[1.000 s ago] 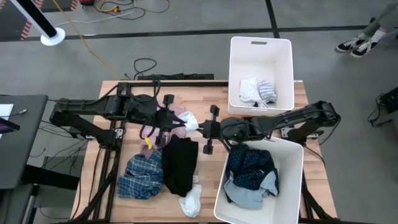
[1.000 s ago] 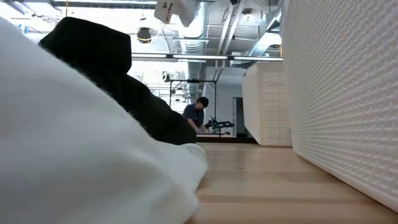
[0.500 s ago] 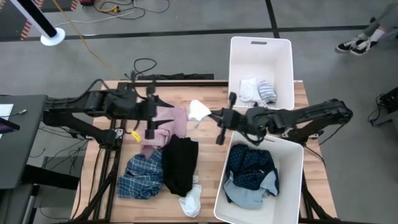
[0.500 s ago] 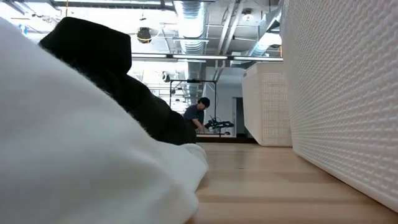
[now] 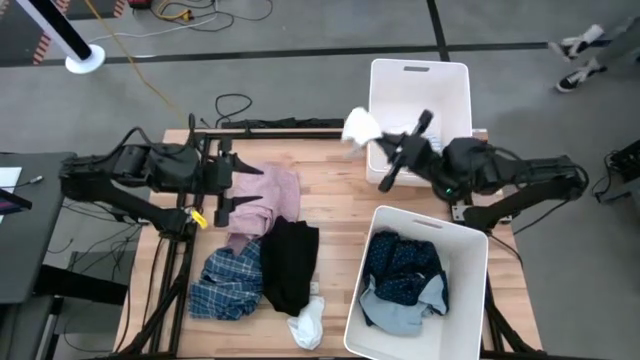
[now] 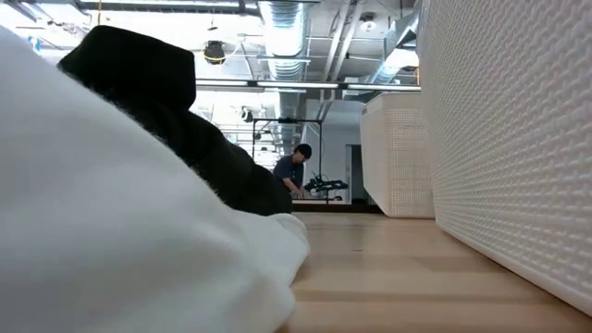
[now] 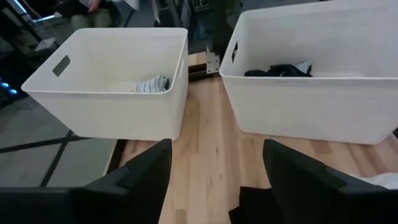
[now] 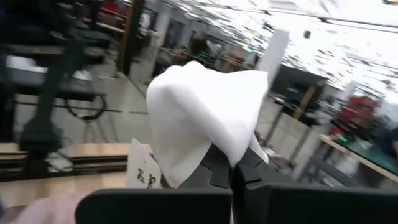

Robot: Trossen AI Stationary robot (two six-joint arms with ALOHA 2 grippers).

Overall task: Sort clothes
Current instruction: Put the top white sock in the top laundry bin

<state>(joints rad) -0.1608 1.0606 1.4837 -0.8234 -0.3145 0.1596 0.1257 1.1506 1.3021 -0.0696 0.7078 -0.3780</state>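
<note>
My right gripper (image 5: pixel 375 142) is shut on a small white sock (image 5: pixel 358 125), held high beside the left wall of the far white bin (image 5: pixel 420 75). My left gripper (image 5: pixel 225 186) stands open and holds nothing, at the left edge of the pink garment (image 5: pixel 268 200), which lies flat on the table. Nearer lie the black garment (image 5: pixel 290 265), the blue plaid shirt (image 5: pixel 228 282) and another white sock (image 5: pixel 307 323). The near bin (image 5: pixel 470 290) holds the navy patterned garment (image 5: pixel 400 262). A striped sock (image 7: pixel 152 83) lies in the far bin. My right gripper pinches the white sock between its two shut fingers (image 8: pixel 217 169), which reach out about level from the table's right. The sock's lower part (image 8: pixel 205 140) sits at the fingertips and the rest bulges up and over them. It is lifted clear of the table.
The two bins stand side by side on the table's right, with a strip of bare wood (image 7: pixel 205 143) between them. In the low view a white cloth (image 6: pixel 102 240) and the black garment (image 6: pixel 157 102) fill the left, and a bin wall (image 6: pixel 518 139) the right. A person (image 6: pixel 294 171) shows far off.
My right gripper has risen and gone toward the table's far right with the white sock, from over the pink garment to the far bin's left wall. My left gripper has let go of the white sock and drawn back toward the left edge. The pink garment now lies spread out.
</note>
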